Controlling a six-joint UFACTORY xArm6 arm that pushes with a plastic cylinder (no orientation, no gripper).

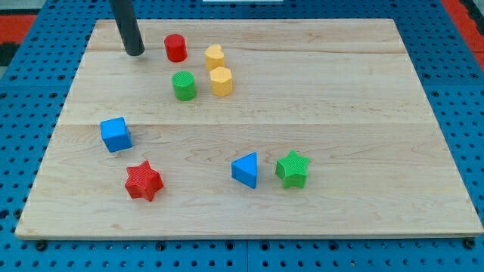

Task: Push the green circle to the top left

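Observation:
The green circle (184, 85) is a short green cylinder standing in the upper left part of the wooden board (340, 113). My tip (135, 53) rests on the board near the view's top left, up and to the left of the green circle and clear of it. A red cylinder (175, 47) stands just right of my tip, above the green circle. A yellow heart and a yellow hexagonal block (215, 57) (221, 81) stand right of the green circle, the lower one close beside it.
A blue cube (116, 134) and a red star (143, 181) lie at the lower left. A blue triangle (245, 169) and a green star (292, 168) lie at the lower middle. A blue pegboard (461, 98) surrounds the board.

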